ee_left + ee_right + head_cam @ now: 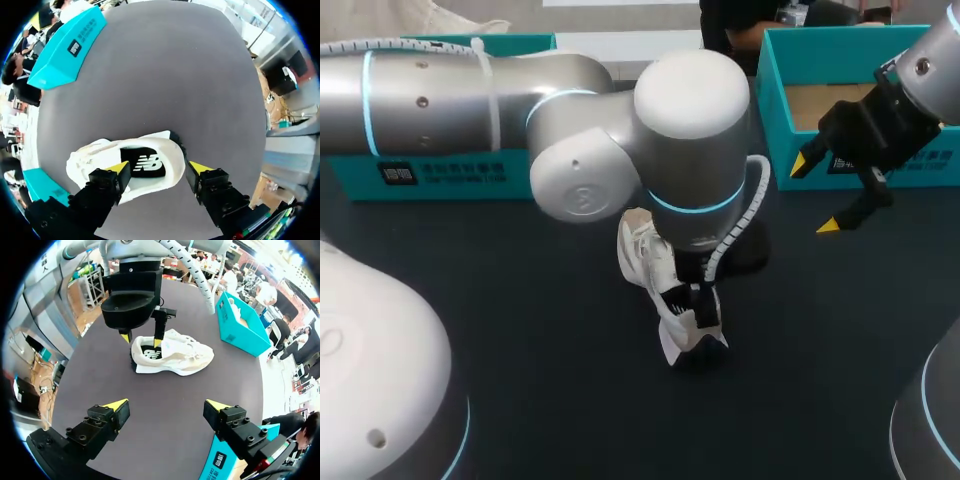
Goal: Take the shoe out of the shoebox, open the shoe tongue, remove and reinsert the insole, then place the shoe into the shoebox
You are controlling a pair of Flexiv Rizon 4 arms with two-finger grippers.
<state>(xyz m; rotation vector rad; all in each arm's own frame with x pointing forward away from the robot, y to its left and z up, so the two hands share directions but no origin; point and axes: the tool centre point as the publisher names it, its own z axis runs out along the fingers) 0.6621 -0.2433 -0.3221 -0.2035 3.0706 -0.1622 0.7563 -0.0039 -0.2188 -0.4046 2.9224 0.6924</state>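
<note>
Currently, shoe (175,356) lies on table (100,377), left gripper (159,168) spread astride it, likely positioned for insole (145,161). Right gripper (167,407) hangs spread apart, idle.

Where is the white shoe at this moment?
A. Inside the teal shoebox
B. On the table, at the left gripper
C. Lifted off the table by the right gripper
B: the white shoe rests on the dark table at the left gripper, outside the shoebox; the right gripper is open and apart from it.
</note>
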